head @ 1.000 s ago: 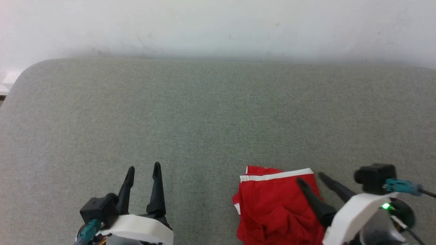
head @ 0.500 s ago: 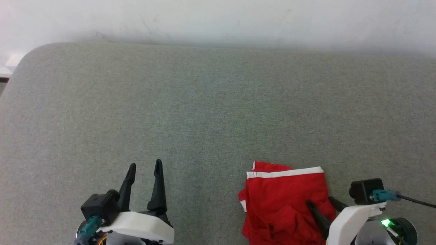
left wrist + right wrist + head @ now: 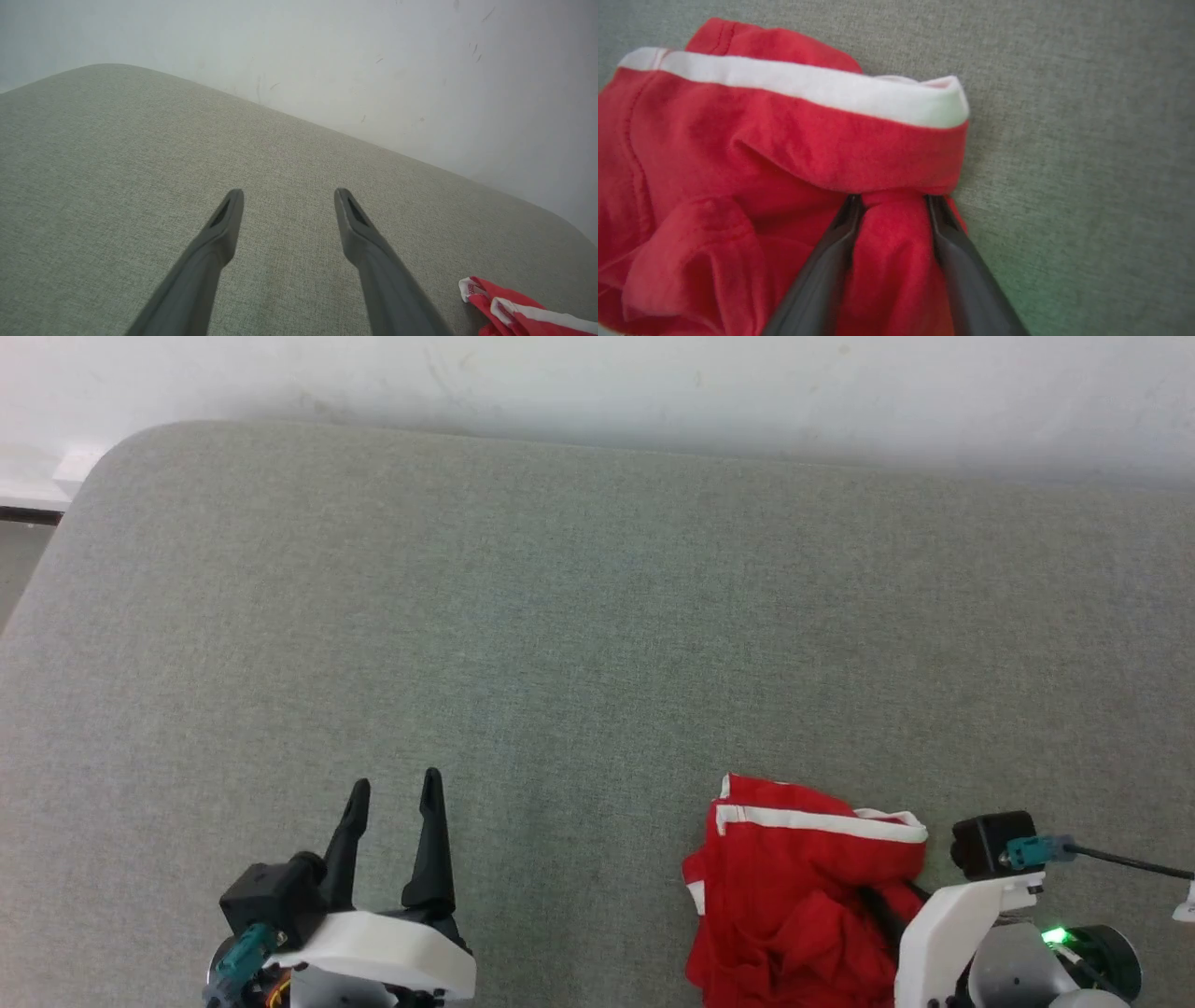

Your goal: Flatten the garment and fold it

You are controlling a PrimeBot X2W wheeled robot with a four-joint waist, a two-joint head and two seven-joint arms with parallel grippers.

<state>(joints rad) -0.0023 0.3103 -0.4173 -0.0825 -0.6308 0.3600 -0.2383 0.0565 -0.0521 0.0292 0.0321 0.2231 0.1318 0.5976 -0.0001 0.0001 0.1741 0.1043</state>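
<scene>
The garment [image 3: 794,896] is laid at the near right of the padded surface [image 3: 560,616], behind which a wall [image 3: 597,383] is seen. A fold is enclosed between the fingers of the right gripper [image 3: 893,205]; the left gripper [image 3: 395,789] is set well apart, near left.

I am holding the left gripper [image 3: 395,780] at the lower left of the head view, the white left wrist [image 3: 373,957] sitting low, its two dark fingers [image 3: 219,233] pointing straight ahead and its jaws standing wide apart. The right gripper [image 3: 893,199] is reaching in from the lower right, the white right wrist [image 3: 952,924] angling inward, its two fingers flanking a bunched fold of the red garment [image 3: 738,154] that is touching both; whether they are pinching it I cannot tell.
</scene>
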